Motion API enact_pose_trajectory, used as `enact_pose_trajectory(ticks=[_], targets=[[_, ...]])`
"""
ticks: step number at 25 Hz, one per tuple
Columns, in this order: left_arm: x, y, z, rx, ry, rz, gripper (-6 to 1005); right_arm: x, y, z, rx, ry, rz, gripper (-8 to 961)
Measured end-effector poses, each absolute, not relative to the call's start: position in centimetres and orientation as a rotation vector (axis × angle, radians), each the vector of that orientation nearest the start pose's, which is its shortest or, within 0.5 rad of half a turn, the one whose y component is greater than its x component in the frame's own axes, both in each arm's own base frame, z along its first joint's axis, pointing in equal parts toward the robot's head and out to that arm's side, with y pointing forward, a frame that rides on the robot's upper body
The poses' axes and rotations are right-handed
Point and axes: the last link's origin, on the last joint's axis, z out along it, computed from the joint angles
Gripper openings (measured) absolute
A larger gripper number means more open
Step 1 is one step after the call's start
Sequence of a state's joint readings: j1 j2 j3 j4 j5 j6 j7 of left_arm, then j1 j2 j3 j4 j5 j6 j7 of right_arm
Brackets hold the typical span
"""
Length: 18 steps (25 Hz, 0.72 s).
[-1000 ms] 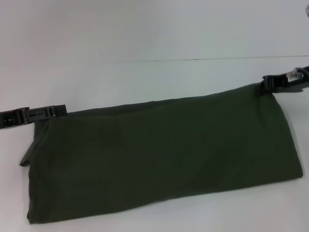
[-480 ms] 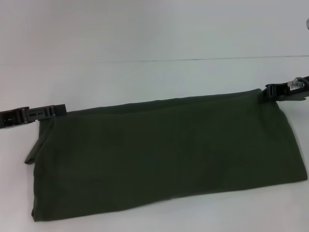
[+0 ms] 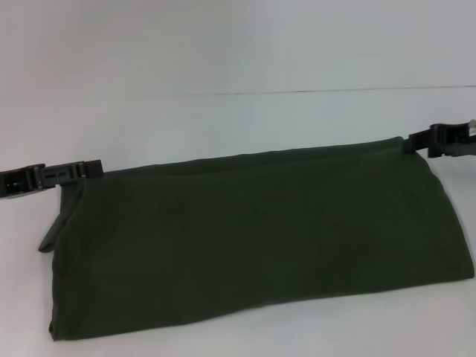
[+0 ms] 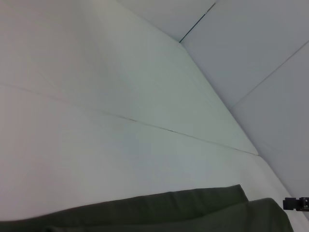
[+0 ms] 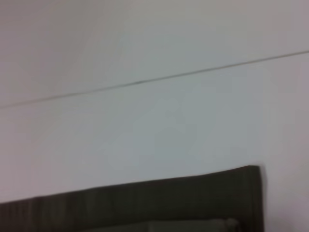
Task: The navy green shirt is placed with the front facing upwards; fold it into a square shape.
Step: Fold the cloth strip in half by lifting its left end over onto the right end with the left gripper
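Head view: white bench (image 3: 223, 126) crossed by one thin dark seam (image 3: 297, 92); navy green shirt (image 3: 253, 238) folded into a wide band near the front edge, left gripper (image 3: 93, 168) and right gripper (image 3: 413, 141) at its far corners, jaws' state unclear. Left wrist view: pale panels, shirt edge low. Right wrist view: seam, shirt corner.

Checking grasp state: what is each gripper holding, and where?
Both hold the folded navy green cotton shirt at its far edge: left gripper at the far-left corner, right gripper at the far-right corner. Finger closure itself is not visible.
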State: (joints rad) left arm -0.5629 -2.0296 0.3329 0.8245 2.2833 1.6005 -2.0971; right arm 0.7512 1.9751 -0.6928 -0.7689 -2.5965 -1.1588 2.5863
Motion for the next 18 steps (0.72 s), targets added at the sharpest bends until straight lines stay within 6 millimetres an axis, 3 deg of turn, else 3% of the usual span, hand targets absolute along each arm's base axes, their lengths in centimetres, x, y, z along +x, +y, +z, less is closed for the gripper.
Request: enact_pose_trajectory(ticks=[6,11,14,18], targets=[[-29.9,34.3,7.7,-2.250,-1.510,-0.734,842,29.2,41.5,9.2,-1.948,1.607,0.320,553],[-29.5,33.7,8.1,-2.285,-1.520,-0.773,840,29.0,39.2,10.7,-2.047,1.602,0.651,767],[-29.4,33.3,8.5,-2.306,-1.533,-0.778,838,28.4,37.4,10.5,-2.174,1.499,0.839,839],[-29.7,32.8,8.8,-2.327,-1.515,-0.752,836,27.3,35.6,8.1,-2.346,1.302,0.991,890]])
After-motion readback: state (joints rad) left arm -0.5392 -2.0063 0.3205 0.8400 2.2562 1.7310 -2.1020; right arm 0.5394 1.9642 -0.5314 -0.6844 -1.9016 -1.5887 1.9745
